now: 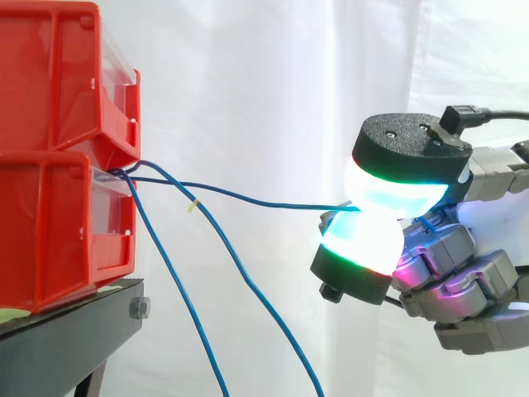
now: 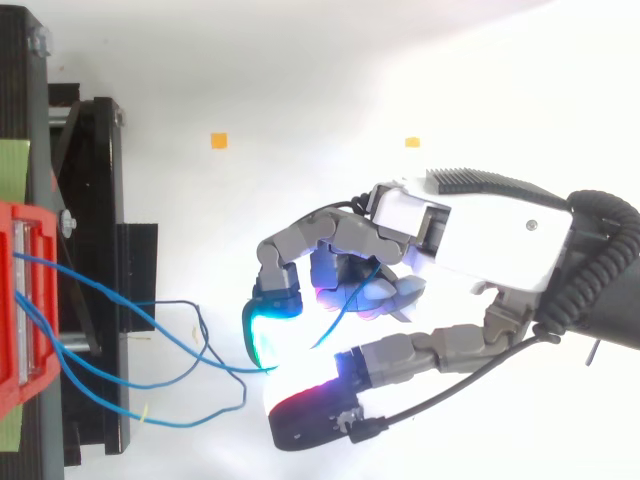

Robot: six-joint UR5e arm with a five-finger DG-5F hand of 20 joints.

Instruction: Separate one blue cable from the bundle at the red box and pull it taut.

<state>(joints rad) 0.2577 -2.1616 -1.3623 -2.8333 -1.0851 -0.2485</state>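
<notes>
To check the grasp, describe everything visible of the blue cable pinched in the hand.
The blue cable is thin and round, and looks plastic-coated. It comes out of the front of the lower red bin and runs nearly level across open air with a slight sag, not fully taut. It ends pinched between two glowing fingertips of the hand. In the top view a short free end curls past the pinch toward the palm.

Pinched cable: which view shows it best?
Side view: the cable runs almost straight from the red bins into the fingers of the hand, clear of the loose cables. Top view shows it reaching the fingers among those.
</notes>
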